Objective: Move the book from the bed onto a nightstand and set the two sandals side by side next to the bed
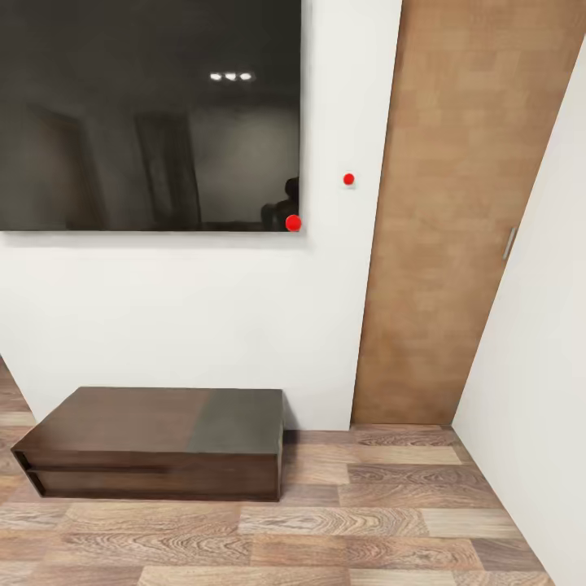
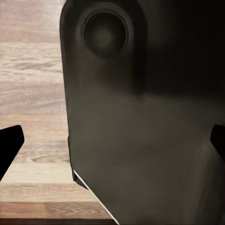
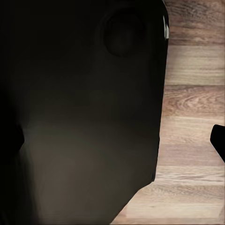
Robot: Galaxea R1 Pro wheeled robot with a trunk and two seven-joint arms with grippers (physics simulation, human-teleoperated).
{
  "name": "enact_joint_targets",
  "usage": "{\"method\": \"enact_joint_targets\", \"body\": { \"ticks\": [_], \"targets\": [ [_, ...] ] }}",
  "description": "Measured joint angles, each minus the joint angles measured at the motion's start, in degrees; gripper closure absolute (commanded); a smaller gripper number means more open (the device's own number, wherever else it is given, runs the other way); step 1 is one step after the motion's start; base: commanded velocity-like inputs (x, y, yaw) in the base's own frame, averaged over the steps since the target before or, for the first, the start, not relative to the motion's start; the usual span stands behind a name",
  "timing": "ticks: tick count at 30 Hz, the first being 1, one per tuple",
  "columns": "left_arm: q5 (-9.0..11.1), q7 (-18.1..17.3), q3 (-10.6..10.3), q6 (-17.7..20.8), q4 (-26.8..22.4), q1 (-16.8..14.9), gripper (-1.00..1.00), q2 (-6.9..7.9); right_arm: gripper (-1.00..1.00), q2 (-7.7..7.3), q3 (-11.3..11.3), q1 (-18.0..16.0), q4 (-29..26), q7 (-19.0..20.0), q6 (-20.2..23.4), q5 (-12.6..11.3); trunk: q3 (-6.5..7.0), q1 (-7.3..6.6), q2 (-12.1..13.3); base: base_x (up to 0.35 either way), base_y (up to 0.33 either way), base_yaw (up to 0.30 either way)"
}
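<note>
Against the wall, low cabinet [image 1: 155, 443], its left corner in view.

Cut off at the edges, blocked up close

In the head view the dark wall screen [image 1: 150, 114] runs off the top and left edges, the wooden door [image 1: 456, 212] off the top, but the low dark cabinet [image 1: 155, 443] is wholly in frame. In each wrist view a dark robot body part [image 2: 140, 122] [image 3: 84, 117] hides most of the plank floor [image 2: 33, 93], and only the tips of the tool fingers [image 2: 9, 143] show at the edges.
</note>
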Motion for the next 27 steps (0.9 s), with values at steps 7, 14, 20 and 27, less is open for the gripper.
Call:
{"method": "enact_joint_targets", "body": {
  "ticks": [7, 14, 20, 27],
  "targets": [
    [0.16, -0.08, -0.08, 0.7, -0.24, 0.0, -1.0, -0.4, -1.0, -0.07, -0.11, -0.38, 0.16, 0.88, 0.23, 0.2, 0.01, 0.0, 0.01, 0.0, 0.0, 0.0],
    [0.31, -0.08, -0.11, 0.69, -2.15, 0.01, -1.0, -2.01, -1.0, -0.07, -0.25, -0.49, 0.16, 0.59, 0.24, -0.08, 0.03, 0.0, 0.01, 0.0, 0.0, 0.0],
    [0.33, -0.08, 0.01, 0.58, -4.09, -0.01, -1.0, -2.05, -1.0, -0.13, -0.4, -0.5, 0.05, 0.56, 0.19, -0.25, 0.03, 0.0, 0.01, 0.0, 0.0, 0.0],
    [0.39, -0.08, 0.07, 0.55, -6.35, -0.02, -1.0, -1.99, -1.0, -0.55, -0.6, -0.58, -1.38, 0.57, 0.01, -0.38, 0.03, 0.0, 0.01, 0.0, 0.0, 0.0]
  ]
}}
